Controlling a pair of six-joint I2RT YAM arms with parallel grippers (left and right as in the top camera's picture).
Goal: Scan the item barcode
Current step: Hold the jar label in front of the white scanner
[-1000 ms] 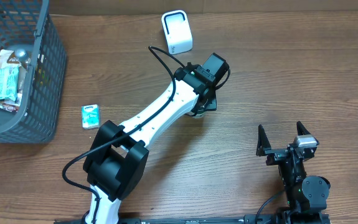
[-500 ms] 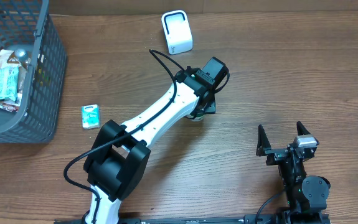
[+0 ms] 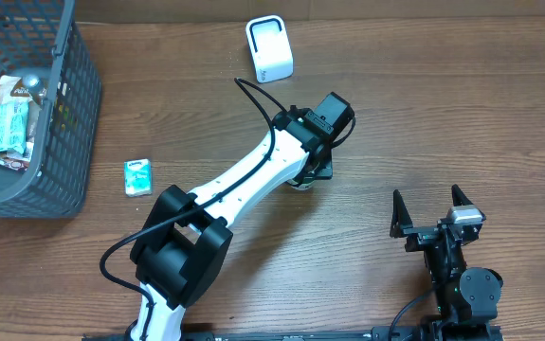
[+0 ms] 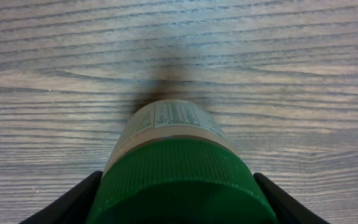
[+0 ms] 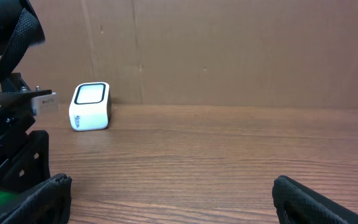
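Item acquired: left hand [image 4: 175,202] clamped on green-capped white-labelled bottle [image 4: 172,124] (right hand [image 3: 430,213] apart, idle); presentation to white box-shaped scanner [image 3: 269,49] outstanding.

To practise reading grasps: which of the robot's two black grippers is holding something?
The left gripper: it is clamped on the green-capped, white-labelled bottle. The right gripper stands wide open with nothing between its fingers.

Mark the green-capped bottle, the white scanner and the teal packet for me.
green-capped bottle [image 4: 179,180], left wrist view, on the ribbed cap.
white scanner [image 3: 270,49], overhead view, on its top face.
teal packet [image 3: 137,177], overhead view, at its centre.
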